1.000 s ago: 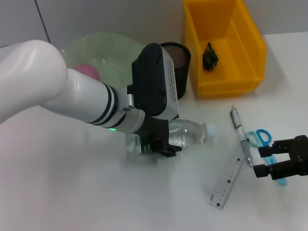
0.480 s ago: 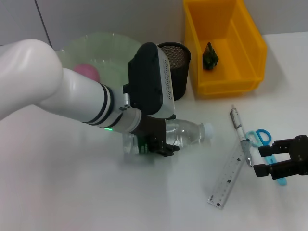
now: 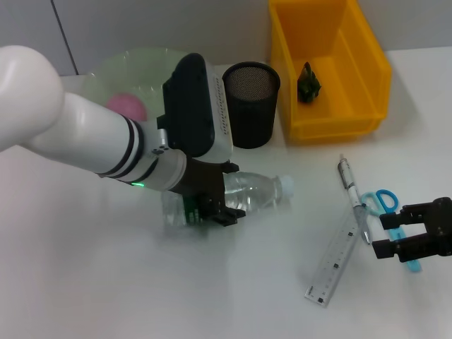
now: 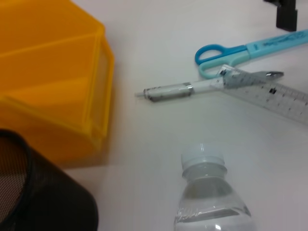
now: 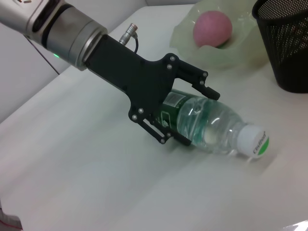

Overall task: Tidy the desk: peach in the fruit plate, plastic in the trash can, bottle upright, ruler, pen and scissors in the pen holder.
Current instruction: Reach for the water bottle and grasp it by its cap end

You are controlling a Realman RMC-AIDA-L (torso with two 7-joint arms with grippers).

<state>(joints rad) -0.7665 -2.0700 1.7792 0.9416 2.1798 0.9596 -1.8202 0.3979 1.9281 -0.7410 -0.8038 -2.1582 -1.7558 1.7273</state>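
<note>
A clear bottle (image 3: 258, 193) with a white cap lies on its side on the white desk, and my left gripper (image 3: 227, 195) is open around its labelled body; the right wrist view shows the black fingers (image 5: 192, 82) on both sides of the bottle (image 5: 216, 126). In the green fruit plate (image 3: 152, 67) sits a pink peach (image 3: 127, 106). The black mesh pen holder (image 3: 251, 102) stands beside it. A pen (image 3: 352, 198), blue scissors (image 3: 385, 203) and a clear ruler (image 3: 333, 263) lie at the right. My right gripper (image 3: 385, 236) hovers open over the scissors' blade end.
A yellow bin (image 3: 367, 70) at the back right holds a dark crumpled piece of plastic (image 3: 308, 81). From the left wrist, the bottle cap (image 4: 203, 156) points toward the pen (image 4: 168, 91) and ruler (image 4: 274, 91).
My left gripper has slid to the left with the bottle in it, uncovering more of the pen holder. The right gripper has not moved.
</note>
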